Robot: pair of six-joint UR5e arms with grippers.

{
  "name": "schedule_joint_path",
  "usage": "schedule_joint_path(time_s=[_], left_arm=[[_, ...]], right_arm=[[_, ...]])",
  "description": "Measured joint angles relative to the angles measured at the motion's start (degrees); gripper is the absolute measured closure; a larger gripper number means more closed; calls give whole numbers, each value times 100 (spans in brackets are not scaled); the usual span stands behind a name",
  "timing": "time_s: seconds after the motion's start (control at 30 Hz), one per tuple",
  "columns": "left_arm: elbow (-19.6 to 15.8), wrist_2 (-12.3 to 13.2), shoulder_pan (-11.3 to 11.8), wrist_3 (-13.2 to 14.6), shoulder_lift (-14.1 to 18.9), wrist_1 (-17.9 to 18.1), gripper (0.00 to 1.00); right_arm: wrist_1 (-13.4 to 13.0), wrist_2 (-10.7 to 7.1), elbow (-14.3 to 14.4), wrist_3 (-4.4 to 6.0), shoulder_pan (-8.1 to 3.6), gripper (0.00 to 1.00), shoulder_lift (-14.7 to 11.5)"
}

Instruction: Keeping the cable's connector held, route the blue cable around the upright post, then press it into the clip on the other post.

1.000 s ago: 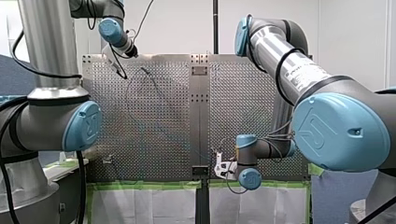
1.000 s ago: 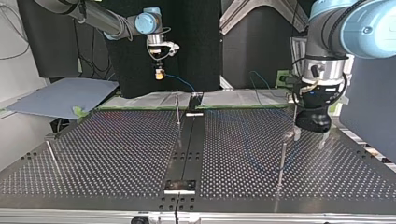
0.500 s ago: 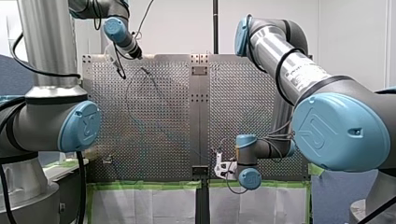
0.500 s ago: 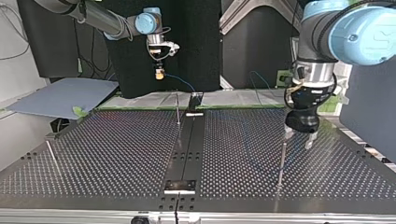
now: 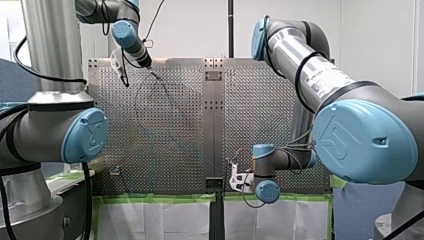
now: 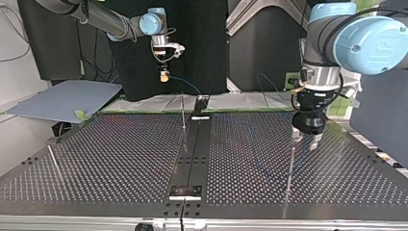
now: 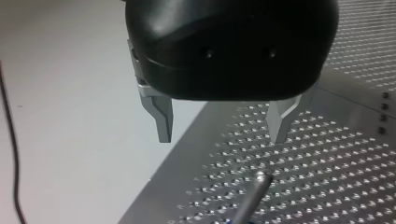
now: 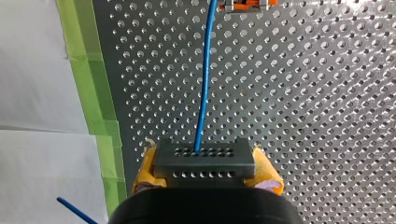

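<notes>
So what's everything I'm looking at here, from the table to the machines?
table: one, silver, full of holes
posts: three, thin metal, upright: one mid-table, one toward the top view's right, one at its left
blue cable: one, runs from the connector over the table
connector: one, dark grey, in the right tool
orange piece: one, ahead of the connector beside the cable
tape: green strips, along the table's edge
sheets: white, beyond the tape
board: one, grey-blue, off the table at the top view's left
arms: two, grey with blue caps
left tool: one, black with metal fingers, open over a post
right tool: one, yellow pads, shut on the connector
</notes>
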Motion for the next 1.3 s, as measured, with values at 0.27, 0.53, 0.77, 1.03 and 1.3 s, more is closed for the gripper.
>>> schedule_joint_path(time_s=[0.27,0.53,0.77,1.03,1.3], left_arm=[[250,64,7,415,-166,-401,0],[685,61,55,811,-225,-885,0],[753,58,35,915,-355,-1122,0],[754,1,22,970,-411,-1175,0],[754,-137,13,986,-414,-1189,0]], right_arm=[[-12,-1,0,7,-1,100,0],[-20,-1,-4,10,-2,100,0],[-15,1,-5,11,0,100,0],[-20,-1,-5,18,-1,100,0],[-30,-3,-4,19,-2,100,0]])
